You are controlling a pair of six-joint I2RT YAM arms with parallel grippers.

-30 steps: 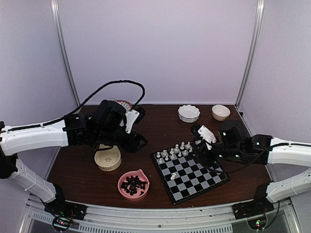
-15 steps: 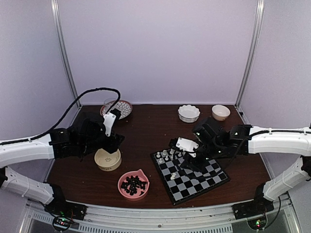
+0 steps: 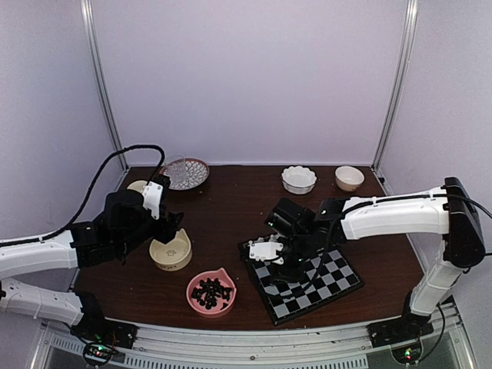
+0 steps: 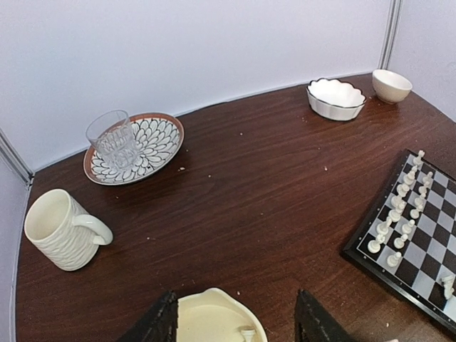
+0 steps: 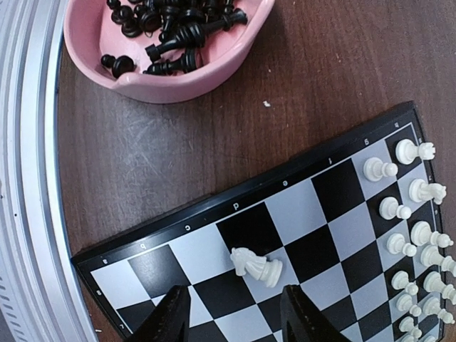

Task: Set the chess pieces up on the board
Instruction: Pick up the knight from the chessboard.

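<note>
the board [image 3: 327, 283] lies tilted at lower centre-right of your top view, on the brown table [image 3: 238, 207]. your right gripper [image 5: 235, 313] hangs over the board's left part, jaws apart and empty. your left gripper [image 4: 236, 322] is spread too, holding nothing, above the cream bowl [image 3: 172, 263]. the pink bowl [image 5: 185, 82], upper left in the right wrist view, holds black chessmen [image 5: 178, 32]. white chess pieces [image 5: 410, 235] stand in rows at that frame's right edge. one knight [image 5: 255, 265] lies on its side on the board, just beyond the right fingers [image 5: 171, 317].

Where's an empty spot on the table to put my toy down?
The widest bare tabletop lies between the patterned plate, the scalloped bowl and the board. A narrower strip runs between the pink bowl and the board. It is crowded where the white pieces stand in rows.
</note>
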